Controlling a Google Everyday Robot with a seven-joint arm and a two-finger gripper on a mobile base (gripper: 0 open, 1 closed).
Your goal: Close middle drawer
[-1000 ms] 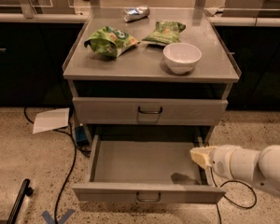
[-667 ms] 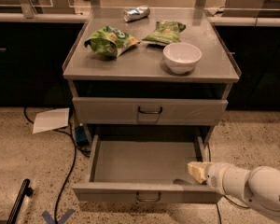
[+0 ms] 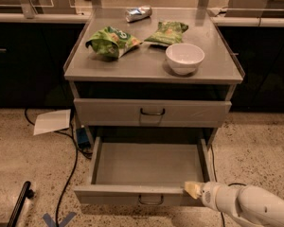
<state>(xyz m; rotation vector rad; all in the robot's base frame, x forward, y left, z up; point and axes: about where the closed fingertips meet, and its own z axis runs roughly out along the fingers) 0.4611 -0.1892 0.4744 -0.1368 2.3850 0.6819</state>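
Gripper [image 3: 193, 189]: pale tip on a white arm [image 3: 248, 206] that enters from the lower right. The tip lies against the right end of the middle drawer's front, below the tabletop's near right corner. Spread or pressed together: cannot tell.

Middle drawer [image 3: 132, 194]: grey metal, pulled well out toward the camera beneath the tabletop's near edge, interior bare. Dark loop handle [image 3: 150, 201] at the centre of its front.

Upper drawer [image 3: 109, 112]: grey, shut, directly under the near edge.

Floor, left of the cabinet: white paper sheet [image 3: 52, 122] and a dark cable [image 3: 68, 174].

Tabletop [image 3: 132, 67]: grey, with raised side rims.

White bowl [image 3: 184, 58]: upright, toward the near right corner.

Green snack bag [image 3: 112, 41]: left of centre, near the left edge.

Second green bag [image 3: 168, 32]: flatter, behind the bowl, about mid-depth.

Silvery can on its side: at the far edge, centre.
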